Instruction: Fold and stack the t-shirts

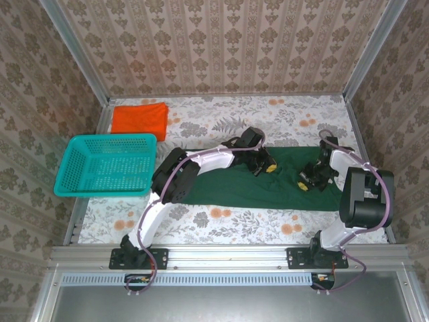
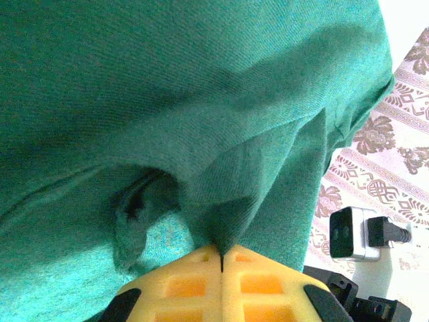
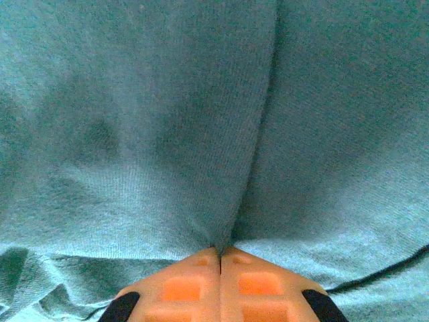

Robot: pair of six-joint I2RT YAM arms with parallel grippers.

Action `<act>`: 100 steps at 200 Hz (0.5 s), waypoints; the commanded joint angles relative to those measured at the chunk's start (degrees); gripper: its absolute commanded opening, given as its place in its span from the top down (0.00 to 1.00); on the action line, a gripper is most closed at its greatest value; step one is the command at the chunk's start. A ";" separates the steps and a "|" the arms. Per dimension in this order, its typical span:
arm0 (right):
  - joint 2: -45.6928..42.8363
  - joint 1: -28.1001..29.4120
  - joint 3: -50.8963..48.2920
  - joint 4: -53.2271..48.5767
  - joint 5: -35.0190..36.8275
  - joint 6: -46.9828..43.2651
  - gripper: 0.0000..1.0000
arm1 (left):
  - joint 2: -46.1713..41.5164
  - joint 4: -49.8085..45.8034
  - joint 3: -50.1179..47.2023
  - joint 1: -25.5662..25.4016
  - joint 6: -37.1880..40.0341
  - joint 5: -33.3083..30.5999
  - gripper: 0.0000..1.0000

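Pinching the green t-shirt point(image 1: 228, 188) stretched across the desk point(image 1: 221, 225), your left jaws and right jaws are both clamped on its cloth; lift level and together so the fold lands straight.

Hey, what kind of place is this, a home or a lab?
Probably a robot test booth, not a home: wallpapered panels in aluminium framing enclose a floral-covered table, with a left arm and right arm bolted to its near-edge rail.
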 commanded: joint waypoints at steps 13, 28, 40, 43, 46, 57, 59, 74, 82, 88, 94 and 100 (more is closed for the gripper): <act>-3.37 0.08 3.19 -4.73 0.85 0.09 1.00 | -3.23 -4.71 0.52 1.12 3.56 1.48 1.00; -4.55 -0.07 4.22 -6.48 0.76 0.04 1.00 | -3.35 -6.79 1.02 1.47 5.02 2.05 1.00; -5.57 -0.25 4.98 -7.77 0.78 0.00 1.00 | -3.41 -8.20 1.19 1.89 6.20 2.72 1.00; -5.75 -0.29 5.24 -8.11 0.78 0.00 1.00 | -3.34 -8.68 1.26 1.99 6.46 2.97 1.00; -5.99 -0.37 5.39 -8.43 0.78 -0.08 1.00 | -3.32 -9.10 1.37 2.08 6.72 3.30 1.00; -6.53 -0.72 6.13 -9.91 0.78 -0.34 1.00 | -3.21 -10.89 1.88 2.64 7.89 4.33 1.00; -6.63 -0.75 6.44 -10.24 0.78 -0.42 1.00 | -3.18 -11.24 2.00 2.69 8.14 4.49 1.00; -7.24 -1.38 7.49 -12.14 0.69 -1.12 1.00 | -2.98 -13.58 2.77 3.23 10.00 6.41 1.00; -7.55 -1.96 7.90 -12.85 0.65 -1.38 1.00 | -2.81 -14.67 3.21 3.49 10.72 7.65 1.00; -7.80 -2.54 8.11 -13.40 0.50 -1.61 1.00 | -2.77 -15.21 3.42 3.67 11.23 8.47 1.00; -7.94 -3.06 8.24 -13.91 0.19 -1.83 1.00 | -2.71 -15.57 3.65 3.82 11.65 9.03 1.00; -8.05 -3.66 8.39 -14.23 -0.20 -2.01 1.00 | -2.49 -16.20 4.01 3.98 11.98 9.59 1.00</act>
